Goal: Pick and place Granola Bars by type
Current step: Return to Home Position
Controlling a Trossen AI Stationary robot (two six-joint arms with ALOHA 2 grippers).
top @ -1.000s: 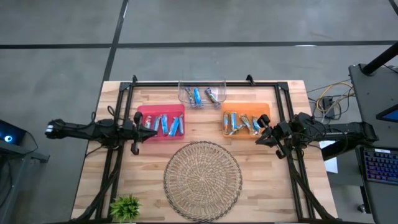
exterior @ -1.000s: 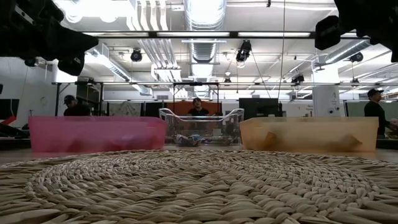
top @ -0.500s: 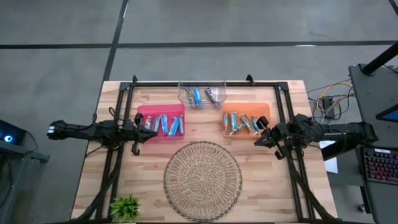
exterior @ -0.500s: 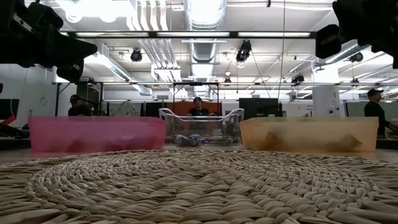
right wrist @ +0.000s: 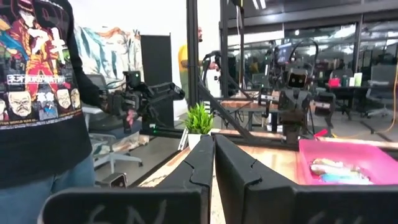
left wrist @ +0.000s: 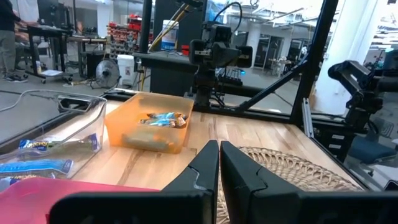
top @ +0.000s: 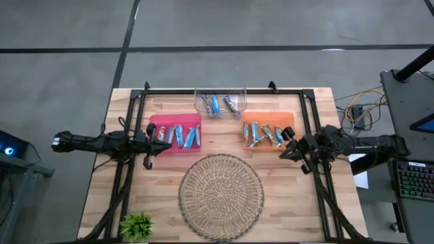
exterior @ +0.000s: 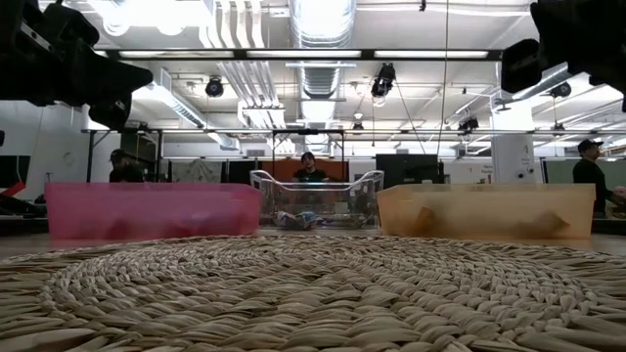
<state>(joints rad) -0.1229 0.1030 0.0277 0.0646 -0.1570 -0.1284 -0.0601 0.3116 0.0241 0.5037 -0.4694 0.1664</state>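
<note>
Fingers (left wrist: 204, 163) of the left gripper (top: 154, 139) are pressed together and empty, and so are the right gripper's (top: 287, 146). Granola Bars (top: 180, 135) lie in the pink bin (top: 166, 120), orange bin (top: 271, 116) and clear bin (top: 200, 102). Each gripper hangs just beside a bin wall, so a careless pull-back could knock one askew.

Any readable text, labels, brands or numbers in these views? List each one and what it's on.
Nothing reads cleanly.
Person's T-shirt: comic print with Japanese-style characters, too small to read.
Granola bar wrappers in the clear bin: lettering, too blurred to read.
Right hand: faint pale scrawl on its body, not legible.
</note>
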